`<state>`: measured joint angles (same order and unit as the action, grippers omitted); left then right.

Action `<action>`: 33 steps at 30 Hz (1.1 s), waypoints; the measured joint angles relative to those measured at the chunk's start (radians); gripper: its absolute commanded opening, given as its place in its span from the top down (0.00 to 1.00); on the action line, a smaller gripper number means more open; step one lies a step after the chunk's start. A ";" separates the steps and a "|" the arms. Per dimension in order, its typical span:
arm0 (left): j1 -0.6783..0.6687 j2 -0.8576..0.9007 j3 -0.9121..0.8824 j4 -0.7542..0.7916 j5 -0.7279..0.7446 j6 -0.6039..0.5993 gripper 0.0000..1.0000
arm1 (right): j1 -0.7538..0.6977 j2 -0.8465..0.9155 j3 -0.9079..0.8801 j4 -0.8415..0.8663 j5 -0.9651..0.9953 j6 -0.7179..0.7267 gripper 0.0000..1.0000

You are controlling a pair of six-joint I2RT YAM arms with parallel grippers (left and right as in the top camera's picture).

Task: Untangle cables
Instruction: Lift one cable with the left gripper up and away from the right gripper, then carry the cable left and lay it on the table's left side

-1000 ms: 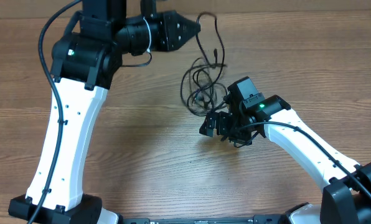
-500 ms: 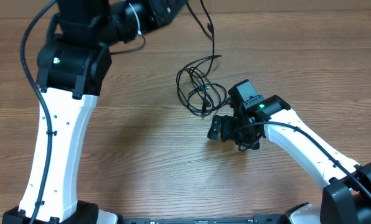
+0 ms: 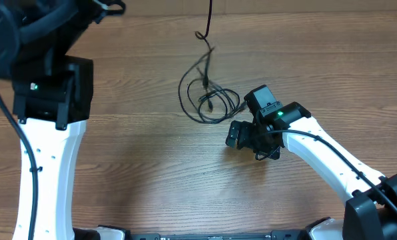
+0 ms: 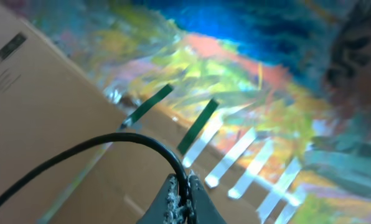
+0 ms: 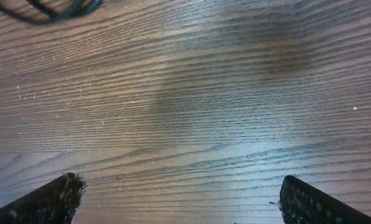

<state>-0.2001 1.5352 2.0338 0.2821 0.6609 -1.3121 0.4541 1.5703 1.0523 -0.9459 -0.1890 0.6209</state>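
Note:
A tangle of thin black cables [image 3: 210, 101] lies on the wooden table at centre. One strand [image 3: 208, 20] rises from it, slack, out of the top of the overhead view. My left gripper [image 4: 184, 193] is shut on a black cable [image 4: 111, 142] and is raised high; it is out of the overhead view. My right gripper [image 5: 180, 193] is open and empty, low over bare wood just right of the tangle, whose edge shows in the right wrist view [image 5: 48, 9]. It also shows in the overhead view [image 3: 237, 135].
The left arm's white link [image 3: 48, 167] stands at the left of the table. The right arm [image 3: 318, 157] reaches in from the lower right. The left wrist view faces a cardboard box [image 4: 30, 112] and a colourful backdrop.
My left gripper has risen up and out of the overhead view, pulling one cable strand up and drawing the tangle out upward. The right gripper has shifted slightly right.

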 measured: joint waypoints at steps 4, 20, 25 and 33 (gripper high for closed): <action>0.051 -0.001 0.000 0.002 -0.023 -0.052 0.96 | 0.000 0.000 0.000 0.000 0.006 0.002 0.00; 0.181 0.007 0.003 -0.457 -0.046 0.235 0.96 | 0.000 0.000 -0.001 0.002 0.006 0.004 0.00; 0.180 0.007 0.003 -0.456 -0.124 0.371 0.96 | 0.000 0.000 -0.002 -0.021 0.002 0.004 0.00; 0.183 0.034 0.003 -0.454 -0.244 0.588 0.96 | 0.000 0.000 -0.002 -0.017 -0.006 0.004 0.00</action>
<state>-0.0166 1.5688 2.0373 -0.1719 0.4171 -0.7238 0.4541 1.5703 1.0508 -0.9627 -0.1955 0.6250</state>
